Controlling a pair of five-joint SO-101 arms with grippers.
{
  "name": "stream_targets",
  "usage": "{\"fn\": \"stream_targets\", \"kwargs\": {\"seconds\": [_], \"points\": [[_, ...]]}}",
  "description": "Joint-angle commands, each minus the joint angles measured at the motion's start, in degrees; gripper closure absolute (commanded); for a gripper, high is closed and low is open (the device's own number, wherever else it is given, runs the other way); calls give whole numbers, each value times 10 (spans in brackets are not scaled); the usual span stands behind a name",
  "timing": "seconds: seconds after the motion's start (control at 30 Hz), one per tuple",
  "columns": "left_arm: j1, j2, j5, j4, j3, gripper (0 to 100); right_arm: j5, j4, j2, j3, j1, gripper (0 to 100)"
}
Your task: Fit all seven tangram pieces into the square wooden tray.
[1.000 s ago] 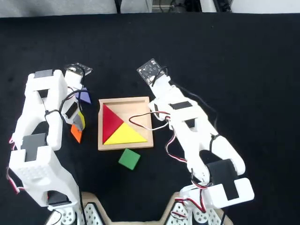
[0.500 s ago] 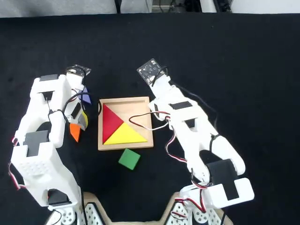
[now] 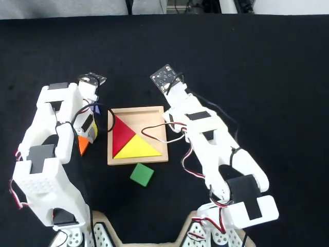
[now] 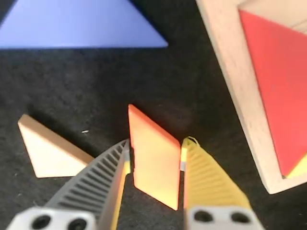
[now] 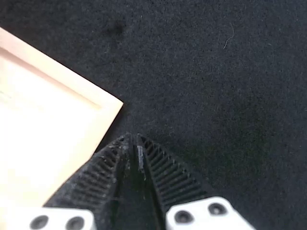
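The square wooden tray [image 3: 161,134] holds a red triangle [image 3: 122,134] and a yellow triangle [image 3: 136,148]. Just left of it, my left gripper [image 4: 157,143] is shut on the orange parallelogram [image 4: 154,170], one finger on each long side. In the high view that gripper [image 3: 87,135] sits over the orange piece [image 3: 81,146]. A blue triangle [image 4: 81,24] and a pale triangle [image 4: 45,153] lie beside it on the cloth. A green square [image 3: 141,174] rests below the tray. My right gripper [image 5: 132,138] is shut and empty at the tray's corner [image 5: 103,103].
The black cloth [image 3: 257,72] covers the whole table, with open room to the right and at the back. The right arm [image 3: 205,128] stretches along the tray's right side, its wires hanging over the tray's edge.
My left arm's wrist has swung slightly right, toward the tray, covering more of the blue triangle. The right arm has stayed still.
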Motion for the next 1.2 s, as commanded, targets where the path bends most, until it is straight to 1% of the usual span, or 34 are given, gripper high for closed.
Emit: {"fn": "stream_targets", "kwargs": {"seconds": [0.0,0.07,0.2,0.27,0.33,0.47,0.53,0.6,0.77,0.83,0.9,1.07,1.17], "points": [[13,-3,24,-8,-1,961,5,-10,-29,-3,6,987],[37,-6,61,-3,-8,971,5,-10,-33,-3,9,987],[92,-61,181,91,-70,971,-5,-19,-34,-10,50,987],[121,-97,248,135,-109,971,-40,-32,-34,-13,66,987],[145,-124,309,161,-147,971,-76,-44,-34,-13,85,987],[176,-152,457,164,-193,971,-134,-67,-34,-14,127,987],[194,-152,518,148,-208,970,-152,-76,-34,-14,141,987],[217,-151,557,118,-205,970,-163,-86,-34,-14,152,987],[276,-151,659,24,-145,970,-165,-113,-29,-10,160,987],[289,-151,685,-11,-121,970,-165,-113,-29,-10,160,987],[294,-155,702,-28,-107,970,-165,-113,-29,-10,159,987],[317,-152,736,-19,-83,970,-165,-111,-29,-9,156,987],[327,-151,758,-36,-62,970,-165,-111,-29,-9,156,987]]}}
